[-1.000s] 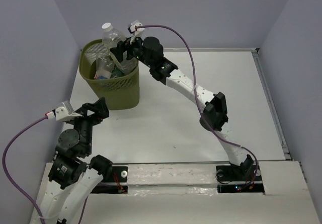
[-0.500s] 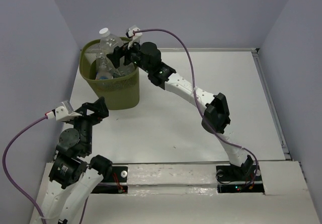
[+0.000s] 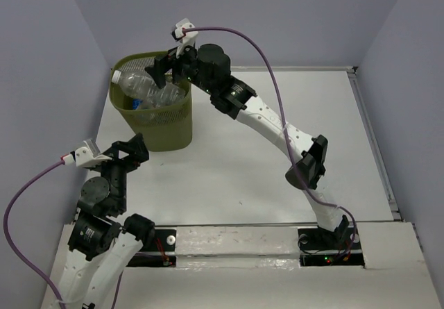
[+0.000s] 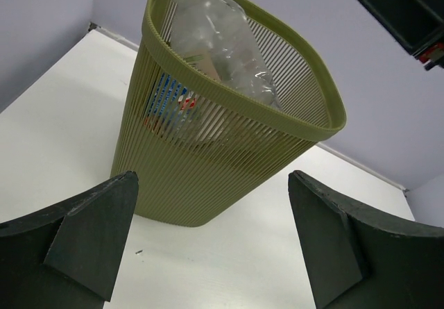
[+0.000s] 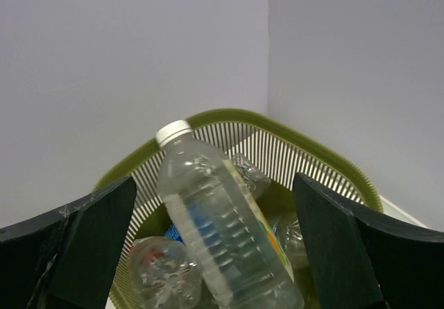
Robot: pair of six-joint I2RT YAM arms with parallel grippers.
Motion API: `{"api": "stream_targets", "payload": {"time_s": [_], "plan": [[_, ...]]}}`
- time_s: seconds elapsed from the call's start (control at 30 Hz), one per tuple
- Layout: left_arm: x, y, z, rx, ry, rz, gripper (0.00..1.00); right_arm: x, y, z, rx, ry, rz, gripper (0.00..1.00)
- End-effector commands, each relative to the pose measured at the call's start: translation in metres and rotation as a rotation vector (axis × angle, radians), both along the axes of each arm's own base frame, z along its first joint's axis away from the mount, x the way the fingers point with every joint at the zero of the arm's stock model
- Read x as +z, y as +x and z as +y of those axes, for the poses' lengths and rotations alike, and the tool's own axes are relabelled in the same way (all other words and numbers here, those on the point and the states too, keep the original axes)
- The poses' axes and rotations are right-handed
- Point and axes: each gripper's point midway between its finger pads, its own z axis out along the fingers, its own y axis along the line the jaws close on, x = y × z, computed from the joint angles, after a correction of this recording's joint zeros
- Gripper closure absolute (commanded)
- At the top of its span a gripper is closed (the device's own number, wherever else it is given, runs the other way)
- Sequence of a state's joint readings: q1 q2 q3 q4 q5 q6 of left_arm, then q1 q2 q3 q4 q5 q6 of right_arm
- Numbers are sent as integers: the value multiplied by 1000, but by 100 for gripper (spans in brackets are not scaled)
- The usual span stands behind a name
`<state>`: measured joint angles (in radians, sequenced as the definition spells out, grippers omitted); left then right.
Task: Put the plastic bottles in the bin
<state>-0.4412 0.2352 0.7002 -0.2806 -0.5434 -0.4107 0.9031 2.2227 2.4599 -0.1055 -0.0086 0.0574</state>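
The olive-green mesh bin [image 3: 168,130] stands at the table's far left. A larger clear bottle [image 3: 146,87] with a white cap lies slanted on top of the other bottles inside, its cap at the left rim. My right gripper [image 3: 164,73] hovers over the bin's right rim, open and empty. In the right wrist view the big bottle [image 5: 223,234] lies between the spread fingers without touching them, over smaller clear bottles [image 5: 161,276] and the bin rim [image 5: 316,147]. My left gripper [image 3: 137,149] is open and empty, near the bin's front; the bin wall [image 4: 201,163] and bottle [image 4: 216,39] show in its view.
The purple side wall runs close behind and left of the bin. The right arm's forearm [image 3: 267,121] stretches diagonally across the white table [image 3: 291,163]. Part of the right gripper's body [image 4: 406,10] shows above the bin in the left wrist view.
The right gripper let go of the big clear bottle. The bottle tipped from upright in the jaws to lying across the bin's contents, cap to the left. The left arm has not moved.
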Motion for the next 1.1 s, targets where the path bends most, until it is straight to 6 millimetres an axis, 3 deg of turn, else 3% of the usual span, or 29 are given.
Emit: {"api": "stream_targets", "payload": {"time_s": [0.0, 0.1, 0.17, 0.2, 0.23, 0.27, 0.3, 0.33, 0.37, 0.4, 0.43, 0.47, 0.5, 0.53, 0.57, 0.6, 0.67, 0.7, 0.73, 0.77, 0.8, 0.87, 0.9, 1.0, 1.07], "plan": [[21, -4, 2, 0, -45, -74, 1, 20, -6, -14, -27, -19, -32, 0], [26, -8, 3, -5, -50, -101, 1, 10, -7, -12, -17, -31, -18, 0], [28, -11, 5, -1, -40, -109, 1, 36, -23, -19, 30, 12, -61, 0], [31, -12, 5, -5, -36, -115, 1, 31, -25, -19, 37, 21, -74, 0], [33, -12, 4, -12, -28, -116, 1, 69, -43, -38, 52, 80, -133, 0], [38, -13, 3, -21, -26, -123, 1, 78, -51, -46, 55, 102, -156, 0], [42, -14, -1, -46, -25, -133, 1, 65, -54, -50, 58, 108, -161, 0], [46, -14, -4, -61, -21, -139, 1, 72, -63, -61, 59, 130, -180, 0], [53, -14, -11, -103, -15, -158, 1, 82, -83, -84, 63, 176, -213, 0], [57, -14, -15, -122, -12, -167, 1, 124, -101, -108, 59, 258, -281, 0], [60, -13, -19, -145, -8, -170, 1, 84, -103, -111, 60, 209, -235, 0], [68, -14, -22, -163, -6, -189, 1, 113, -129, -147, 45, 268, -283, 0], [70, -14, -27, -187, -3, -192, 1, 110, -138, -162, 33, 282, -291, 0], [74, -15, -36, -241, 6, -201, 1, 67, -138, -167, 17, 221, -241, 0], [77, -14, -43, -271, 10, -208, 1, 58, -137, -186, -50, 227, -219, 0], [81, -16, -53, -328, 15, -222, 1, 70, -154, -219, -87, 277, -235, 0], [84, -17, -66, -394, 22, -243, 1, 40, -158, -245, -160, 266, -184, 0], [87, -18, -71, -422, 22, -267, 1, 8, -161, -270, -231, 245, -144, 0], [86, -20, -79, -464, 22, -276, 1, -8, -163, -282, -260, 245, -111, 0], [86, -19, -83, -481, 24, -286, 1, -46, -160, -293, -316, 201, -58, 0], [84, -18, -86, -497, 24, -283, 1, -50, -171, -311, -333, 227, -37, 0], [78, -13, -90, -505, 23, -263, 1, -72, -174, -331, -392, 231, 7, 0], [71, -9, -91, -505, 25, -245, 1, -96, -175, -335, -406, 210, 36, 0], [53, -2, -94, -502, 12, -205, 1, -113, -181, -347, -425, 252, 65, 0], [53, 0, -93, -494, 0, -218, 1, -110, -180, -347, -424, 246, 59, 0]]}}
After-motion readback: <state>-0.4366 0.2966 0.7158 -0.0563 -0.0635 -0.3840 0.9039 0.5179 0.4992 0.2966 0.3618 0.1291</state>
